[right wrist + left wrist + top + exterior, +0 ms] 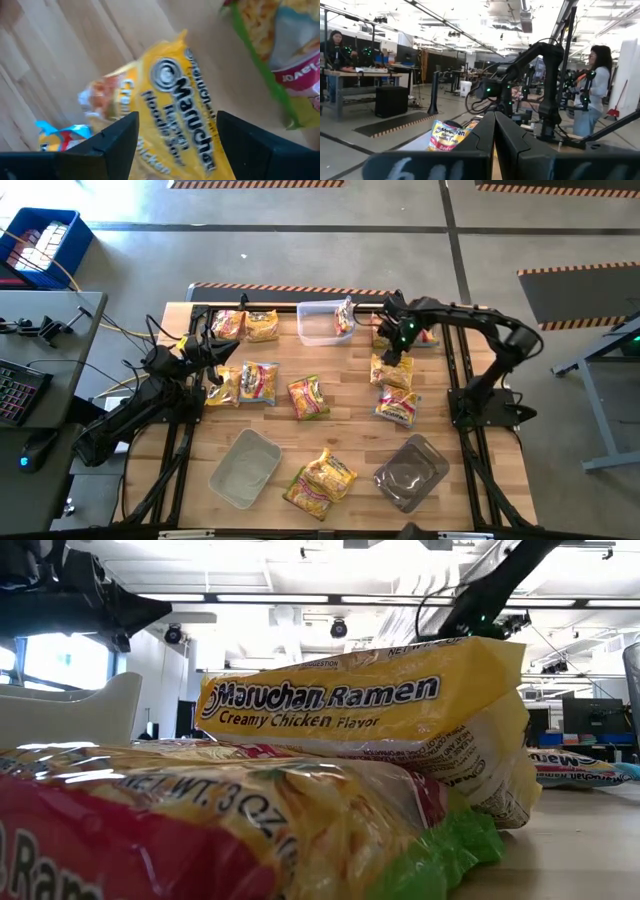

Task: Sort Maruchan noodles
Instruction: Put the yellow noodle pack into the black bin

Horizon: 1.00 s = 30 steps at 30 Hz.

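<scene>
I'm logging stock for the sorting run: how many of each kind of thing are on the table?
Maruchan noodle packets: 12 (some overlap, so this is a best count)
plastic tubs: 3
Total: 15

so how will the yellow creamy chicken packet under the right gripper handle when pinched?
Yellow packet looks crinkly and glossy, so probably slippery at the film. It lies flat on the table, likely light with a stiff block inside. Right gripper is open over it.
</scene>
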Motion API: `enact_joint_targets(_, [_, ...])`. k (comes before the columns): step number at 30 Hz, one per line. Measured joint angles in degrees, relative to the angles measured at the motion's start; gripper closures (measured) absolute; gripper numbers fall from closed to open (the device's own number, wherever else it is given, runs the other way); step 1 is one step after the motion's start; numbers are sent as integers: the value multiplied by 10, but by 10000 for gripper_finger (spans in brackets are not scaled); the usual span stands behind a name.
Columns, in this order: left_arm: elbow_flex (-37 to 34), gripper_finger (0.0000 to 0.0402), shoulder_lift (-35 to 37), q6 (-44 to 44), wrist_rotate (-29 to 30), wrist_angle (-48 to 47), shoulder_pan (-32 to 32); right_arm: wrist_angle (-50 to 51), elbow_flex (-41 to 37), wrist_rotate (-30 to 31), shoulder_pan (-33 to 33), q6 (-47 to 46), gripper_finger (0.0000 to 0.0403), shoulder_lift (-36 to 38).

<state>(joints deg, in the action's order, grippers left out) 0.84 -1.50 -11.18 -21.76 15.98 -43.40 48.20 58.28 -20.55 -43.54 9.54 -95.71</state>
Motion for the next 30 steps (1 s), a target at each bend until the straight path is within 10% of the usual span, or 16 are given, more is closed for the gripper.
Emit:
enact_joint_targets(14, [0,399,0,19,1,-3,0,13,10,-101,-18,74,160,-85])
enact_joint_targets(30, [0,399,0,18,1,-3,0,30,9,-150,-13,73,390,-68])
